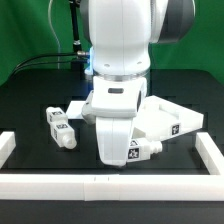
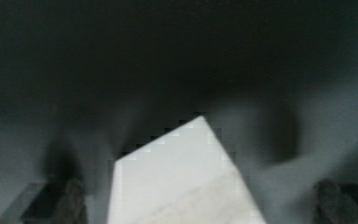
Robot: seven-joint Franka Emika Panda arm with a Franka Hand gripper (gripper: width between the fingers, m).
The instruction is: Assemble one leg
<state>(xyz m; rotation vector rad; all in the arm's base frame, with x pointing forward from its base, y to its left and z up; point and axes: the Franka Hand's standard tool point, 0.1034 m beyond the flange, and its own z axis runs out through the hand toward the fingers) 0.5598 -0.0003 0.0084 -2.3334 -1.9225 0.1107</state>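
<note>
Exterior view: you see two legs (image 1: 65,134) at its left and the panel (image 1: 172,120) at its right; the jaws are hidden, so you cannot tell their gap.

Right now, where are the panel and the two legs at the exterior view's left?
panel (image 1: 170,113), exterior view, on its top face.
far leg (image 1: 53,116), exterior view, on its tagged side.
near leg (image 1: 66,135), exterior view, on its middle.

Green backdrop (image 1: 25,30) behind black tabletop (image 1: 25,105) with white border rails (image 1: 60,184)
</note>
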